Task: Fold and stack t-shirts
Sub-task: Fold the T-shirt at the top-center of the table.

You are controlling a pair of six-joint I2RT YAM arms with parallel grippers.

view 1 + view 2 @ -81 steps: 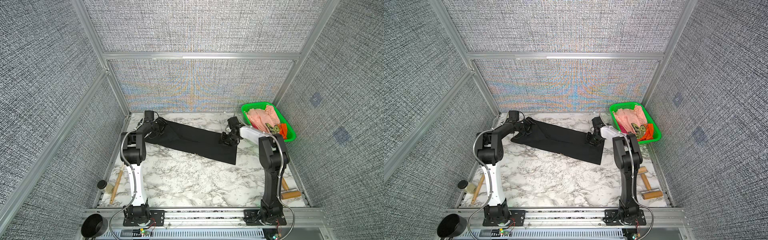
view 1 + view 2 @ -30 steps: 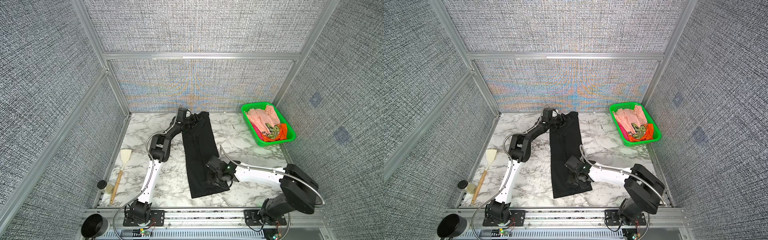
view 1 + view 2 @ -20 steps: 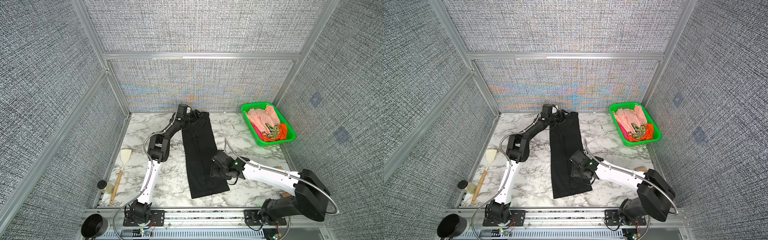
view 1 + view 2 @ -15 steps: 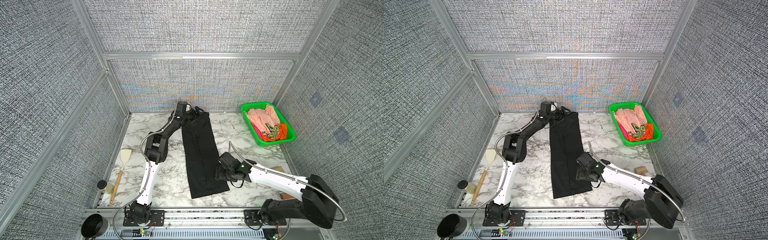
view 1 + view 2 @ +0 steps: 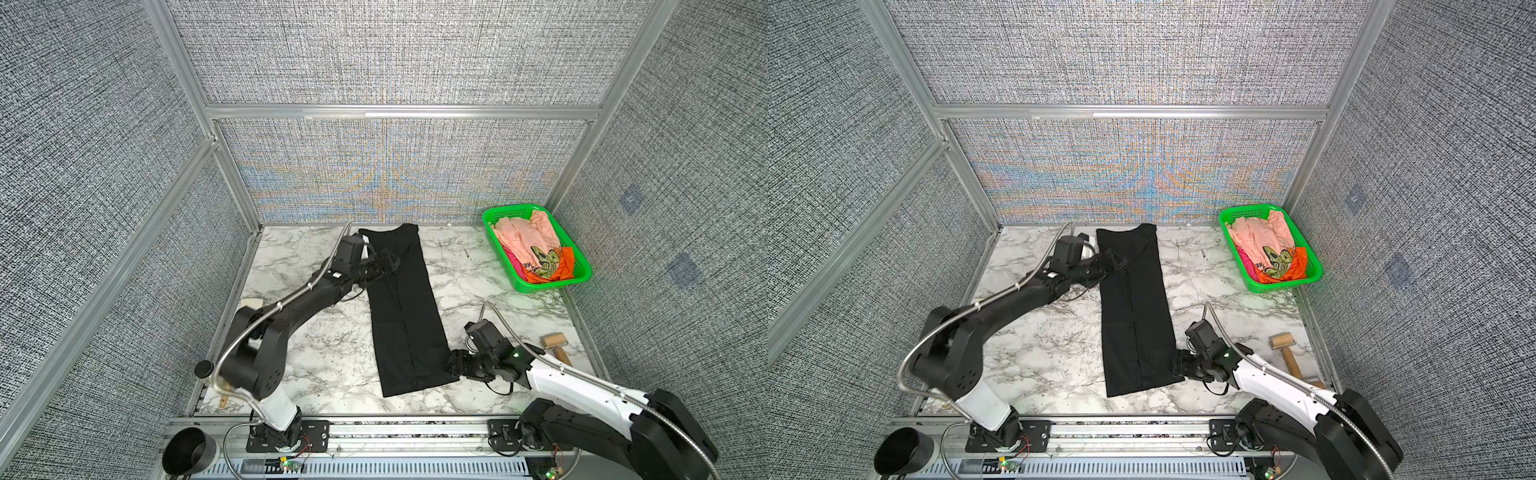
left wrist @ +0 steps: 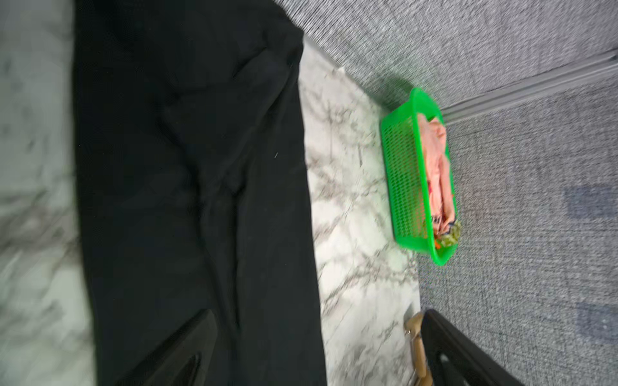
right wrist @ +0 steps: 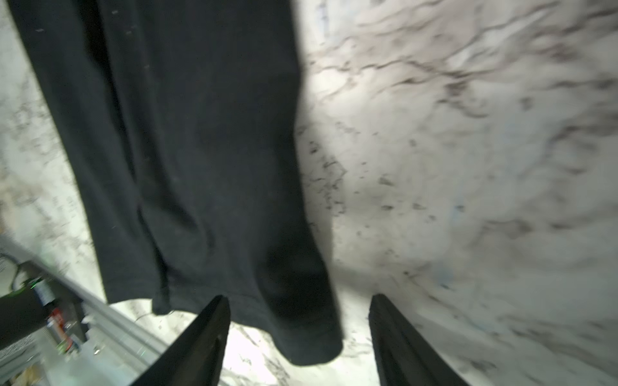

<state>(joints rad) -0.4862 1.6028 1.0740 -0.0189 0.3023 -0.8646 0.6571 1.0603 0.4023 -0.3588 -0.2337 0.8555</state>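
Note:
A black t-shirt (image 5: 405,316) (image 5: 1136,316) lies flat on the marble table, folded into a long narrow strip running from the back wall toward the front edge; only plain black cloth shows. My left gripper (image 5: 392,259) (image 5: 1119,259) hovers at the strip's left edge near the back, open, its fingers spread wide over the cloth (image 6: 184,200). My right gripper (image 5: 451,368) (image 5: 1179,368) sits low beside the strip's front right corner, open; that corner (image 7: 301,320) lies loose between its fingers (image 7: 214,320). More t-shirts, peach-pink (image 5: 521,239), orange and magenta, are heaped in a green basket (image 5: 582,276) (image 5: 1287,286) (image 6: 401,173).
The basket stands at the back right against the wall. A wooden roller (image 5: 555,345) (image 5: 1285,353) lies near the right edge, behind my right arm. A black cup (image 5: 189,451) sits off the front left corner. Fabric walls close in three sides.
The shirt, first stretched across the back between both grippers, now lies back to front. Both grippers have let go; the left drew back from the far end, the right moved off rightward.

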